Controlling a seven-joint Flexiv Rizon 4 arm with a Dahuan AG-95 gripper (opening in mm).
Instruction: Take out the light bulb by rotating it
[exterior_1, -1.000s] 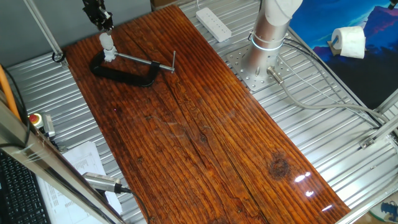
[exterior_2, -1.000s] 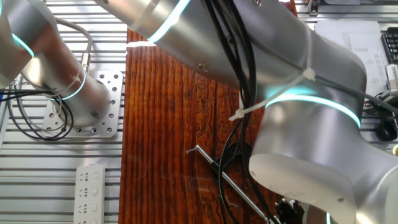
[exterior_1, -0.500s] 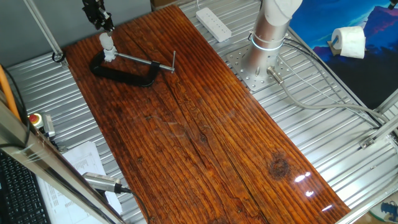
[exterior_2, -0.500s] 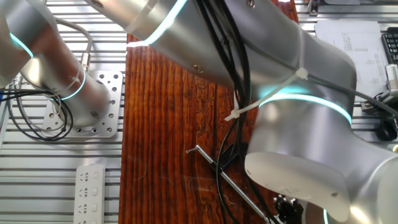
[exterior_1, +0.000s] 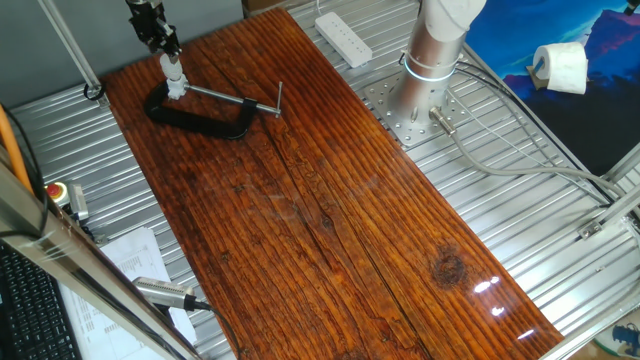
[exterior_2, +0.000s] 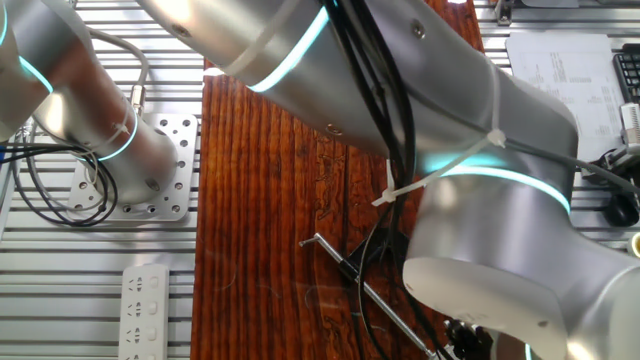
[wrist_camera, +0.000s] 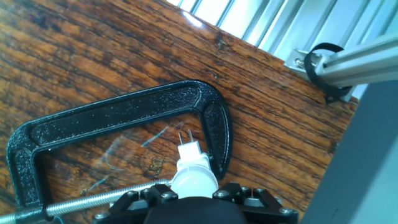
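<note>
In the upper left of the fixed view, the gripper (exterior_1: 163, 45) hangs closed around the top of the white light bulb (exterior_1: 173, 76), which stands upright in the black C-clamp (exterior_1: 200, 113) that apparently steadies it for unscrewing

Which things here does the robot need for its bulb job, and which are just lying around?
Needed: light bulb, gripper, black C-clamp around the bulb.
Just lying about: power strip, paper roll, printed sheet.
</note>
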